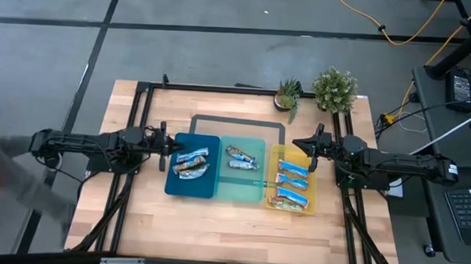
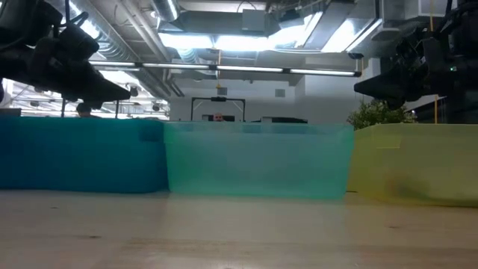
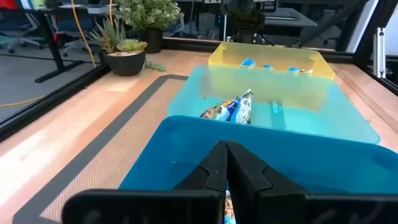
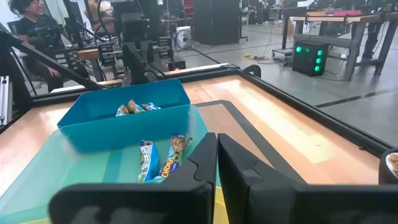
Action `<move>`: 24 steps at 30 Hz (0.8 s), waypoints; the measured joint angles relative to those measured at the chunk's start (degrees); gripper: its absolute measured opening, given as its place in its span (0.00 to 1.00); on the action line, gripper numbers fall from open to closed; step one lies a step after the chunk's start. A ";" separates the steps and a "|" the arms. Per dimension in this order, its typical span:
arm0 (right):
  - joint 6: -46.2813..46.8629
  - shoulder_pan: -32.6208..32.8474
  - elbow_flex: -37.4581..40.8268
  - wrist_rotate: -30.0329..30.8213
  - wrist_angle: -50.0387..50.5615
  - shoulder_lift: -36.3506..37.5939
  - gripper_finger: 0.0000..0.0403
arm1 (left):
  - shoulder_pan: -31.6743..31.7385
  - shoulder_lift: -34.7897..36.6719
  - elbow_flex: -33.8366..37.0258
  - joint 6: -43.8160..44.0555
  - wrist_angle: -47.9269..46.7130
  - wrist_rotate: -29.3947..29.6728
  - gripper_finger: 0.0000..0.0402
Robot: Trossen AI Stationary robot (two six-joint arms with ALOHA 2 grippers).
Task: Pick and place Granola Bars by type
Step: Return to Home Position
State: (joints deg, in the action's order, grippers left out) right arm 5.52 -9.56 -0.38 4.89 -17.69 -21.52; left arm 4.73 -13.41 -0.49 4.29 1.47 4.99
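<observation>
High view gives us the whole table (image 1: 136, 215), with three trays side by side at its middle: a dark-blue tray (image 1: 189, 186), a teal tray (image 1: 241, 188) and a yellow tray (image 1: 281, 152), each touching the next. The Granola Bars (image 1: 191, 163) are spread over all three. We see a small pile of silvery-brown and blue ones in the dark-blue tray, two in the teal tray, and four mostly blue-and-white ones in a row in the yellow tray.

We find the left jaws above the outer edge of the dark-blue tray, pressed together and holding nothing, as the left wrist view confirms. The right jaws hang over the far outer corner of the yellow tray, likewise together and empty.

Two potted plants (image 1: 334, 88) stand at the table's far edge, well apart from the trays.
</observation>
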 joint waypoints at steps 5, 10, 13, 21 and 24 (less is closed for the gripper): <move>0.00 -0.01 0.00 0.00 0.00 0.00 0.05 | 0.00 -0.02 0.00 0.55 -0.02 -0.02 0.02; 0.00 0.00 0.00 0.02 0.00 0.00 0.05 | 0.00 -0.02 0.00 0.50 -0.02 -0.04 0.03; 0.00 -0.01 0.00 0.02 0.00 0.00 0.05 | 0.00 -0.02 0.00 0.50 -0.02 -0.07 0.03; 0.00 3.70 0.00 0.11 5.45 7.63 0.05 | 0.00 -0.02 0.00 0.50 0.00 -0.11 0.01; 0.00 4.62 0.00 0.00 7.08 10.96 0.05 | 0.00 0.02 0.00 0.50 0.00 -0.11 0.02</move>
State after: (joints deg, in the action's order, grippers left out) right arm 5.52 -4.94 -0.38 4.89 -10.62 -10.56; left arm 4.73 -13.39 -0.49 4.80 1.48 4.89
